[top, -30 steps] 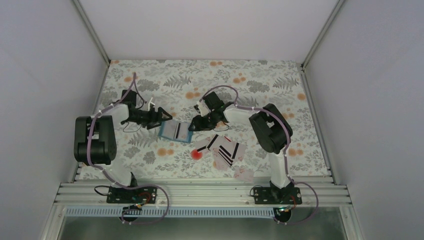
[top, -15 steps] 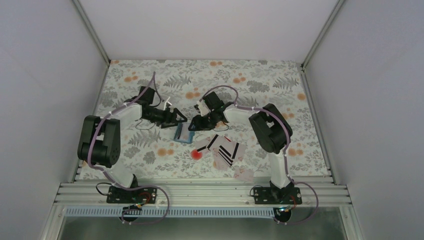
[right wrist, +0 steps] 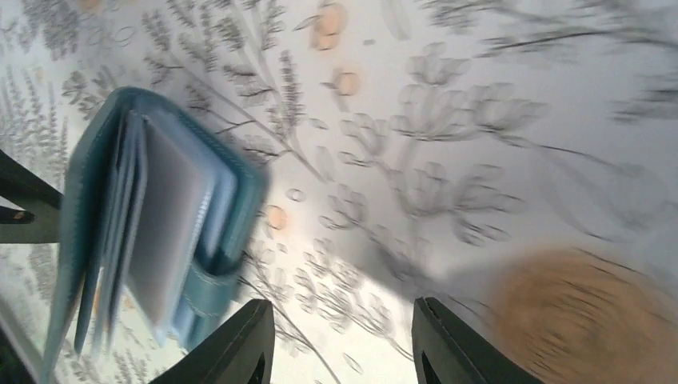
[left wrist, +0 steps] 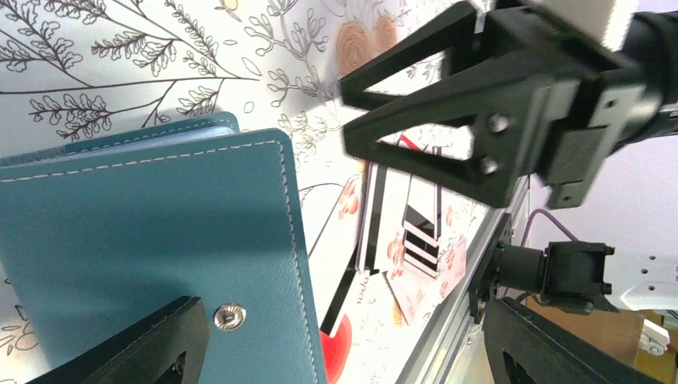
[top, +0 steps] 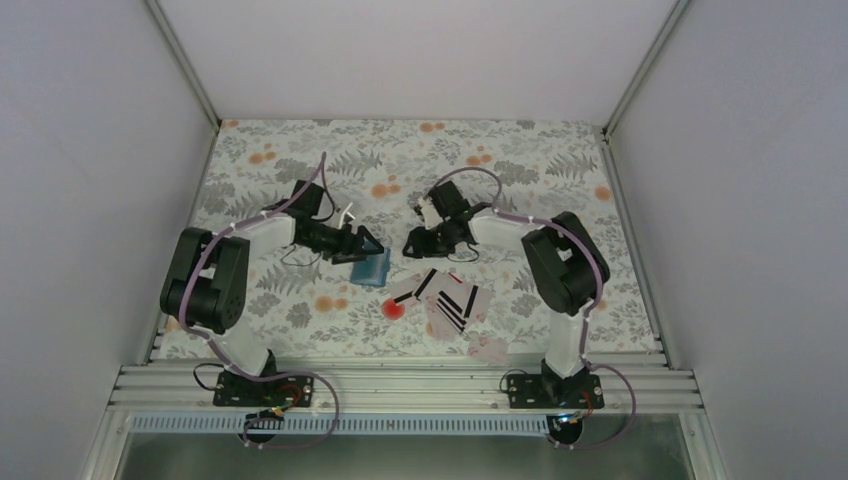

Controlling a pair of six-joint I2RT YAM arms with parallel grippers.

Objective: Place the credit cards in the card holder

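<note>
The card holder [top: 370, 267] is lying near the middle of the table [top: 520, 170], folded almost shut with its blue outside facing up. My right wrist camera, though blurred, is showing its inner leaves slightly fanned at the open edge. My left wrist camera is showing a small metal snap [left wrist: 229, 317] on the blue cover.

My left end effector [top: 360, 244] is hovering at the holder's far left edge with its jaws spread wide, gripping nothing. One finger [left wrist: 144, 344] is sitting over the cover close to the snap, and I cannot tell whether it is touching. My right end effector [top: 411, 247] is hanging just to the right of the holder, apart from it and pointing toward it, released and empty.

The credit cards [top: 447, 297] are lying in a loose, overlapping scatter on the table, right of the holder and nearer my bases. They are pale with black stripes. A round red spot [top: 393, 309] is showing at the left edge of the scatter, near the holder's closest corner.
</note>
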